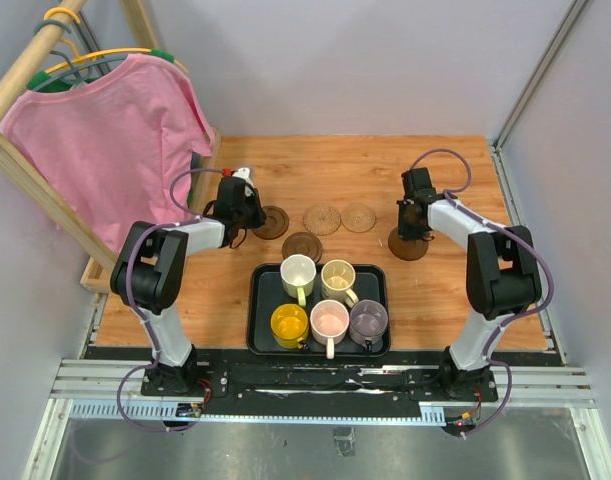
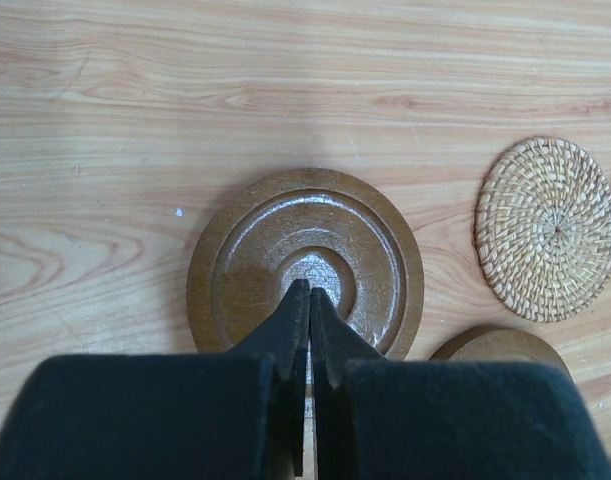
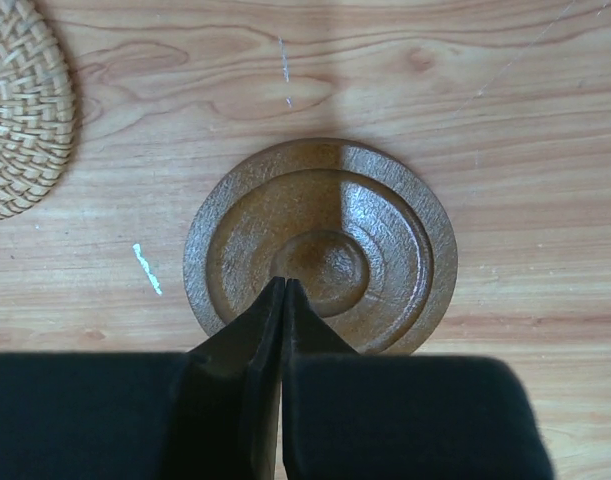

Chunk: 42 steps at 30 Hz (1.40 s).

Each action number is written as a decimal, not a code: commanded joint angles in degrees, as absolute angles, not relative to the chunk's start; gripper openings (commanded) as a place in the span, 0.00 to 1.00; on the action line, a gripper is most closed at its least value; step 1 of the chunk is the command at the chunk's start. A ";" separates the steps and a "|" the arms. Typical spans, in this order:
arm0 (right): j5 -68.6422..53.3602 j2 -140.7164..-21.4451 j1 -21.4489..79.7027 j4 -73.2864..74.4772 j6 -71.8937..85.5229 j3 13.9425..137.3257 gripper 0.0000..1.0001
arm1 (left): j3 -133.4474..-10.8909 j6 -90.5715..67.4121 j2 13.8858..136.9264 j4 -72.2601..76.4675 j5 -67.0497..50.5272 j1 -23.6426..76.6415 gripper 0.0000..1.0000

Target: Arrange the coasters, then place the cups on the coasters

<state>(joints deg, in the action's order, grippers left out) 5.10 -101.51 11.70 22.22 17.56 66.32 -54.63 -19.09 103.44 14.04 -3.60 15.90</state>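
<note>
Three dark wooden coasters lie on the table: one (image 1: pixel 271 222) at the left, one (image 1: pixel 302 246) by the tray, one (image 1: pixel 408 244) at the right. Two tan woven coasters (image 1: pixel 322 219) (image 1: pixel 358 217) sit between them. My left gripper (image 2: pixel 308 290) is shut, its tips over the centre of the left dark coaster (image 2: pixel 305 250). My right gripper (image 3: pixel 285 283) is shut over the right dark coaster (image 3: pixel 355 230). The white (image 1: pixel 298 272), cream (image 1: pixel 338 278), yellow (image 1: pixel 289 324), pink (image 1: pixel 330 321) and purple (image 1: pixel 368 320) cups stand in the black tray (image 1: pixel 257 300).
A pink shirt (image 1: pixel 115 130) hangs on a wooden rack (image 1: pixel 45 190) at the table's left edge, close behind my left arm. Grey walls close off the back and right. A tan coaster (image 2: pixel 550 228) lies right of my left gripper, another (image 3: pixel 20 110) left of my right gripper.
</note>
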 commanded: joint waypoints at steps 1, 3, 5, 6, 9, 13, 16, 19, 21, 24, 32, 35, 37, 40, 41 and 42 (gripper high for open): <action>5.87 -103.73 11.98 22.24 17.48 67.23 0.01 | -56.17 -18.27 103.61 14.00 -3.51 16.15 0.00; 6.20 -105.11 11.98 22.58 17.46 68.15 0.01 | -56.80 -18.35 104.48 13.70 -3.79 16.26 0.00; 6.47 -106.69 11.98 23.19 17.38 69.43 0.01 | -57.47 -18.37 105.28 13.25 -4.24 16.34 0.01; 6.57 -107.49 11.99 23.61 17.34 70.14 0.01 | -57.74 -18.33 105.52 13.11 -4.64 16.50 0.00; 6.96 -109.93 11.99 24.48 17.24 72.42 0.01 | -58.37 -18.13 106.48 12.73 -5.23 16.93 0.01; 8.04 -112.94 11.74 25.41 16.83 76.17 0.01 | -58.91 -17.76 107.76 11.76 -5.67 17.80 0.01; 7.72 -115.63 10.97 25.70 16.67 78.91 0.01 | -58.89 -18.24 108.47 10.79 -5.64 18.17 0.01; 6.80 -117.73 9.88 25.73 16.44 81.99 0.01 | -58.42 -19.17 108.76 10.38 -5.70 18.19 0.01; 5.84 -118.92 9.28 25.70 16.11 83.76 0.01 | -58.19 -19.50 109.10 9.97 -5.39 18.23 0.01; 4.73 -120.43 8.66 25.67 15.67 86.44 0.01 | -58.88 -19.58 110.02 9.03 -4.20 18.22 0.01; 1.26 -117.14 8.59 23.25 13.94 86.94 0.01 | -62.95 -19.30 112.65 7.23 -1.34 18.15 0.00; -0.70 -112.35 8.62 21.76 13.24 84.04 0.01 | -65.34 -18.94 113.98 6.22 -0.19 18.16 0.01; -1.95 -109.30 8.78 20.78 12.94 81.97 0.01 | -66.56 -18.87 114.56 5.89 0.06 18.17 0.00; -3.78 -105.15 9.38 19.86 12.77 78.97 0.01 | -68.16 -18.80 115.25 5.62 0.26 18.12 0.01; -5.04 -103.89 9.80 19.56 12.68 77.95 0.01 | -68.64 -18.74 115.33 5.40 0.22 18.11 0.01; -5.90 -102.74 10.41 19.31 12.52 77.10 0.01 | -68.67 -18.73 115.24 5.31 -0.01 18.14 0.01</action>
<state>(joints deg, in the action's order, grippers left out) -1.58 -108.44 9.28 21.69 13.93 79.88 -67.02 -19.53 113.84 7.40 -1.10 18.11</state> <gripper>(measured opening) 0.010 0.011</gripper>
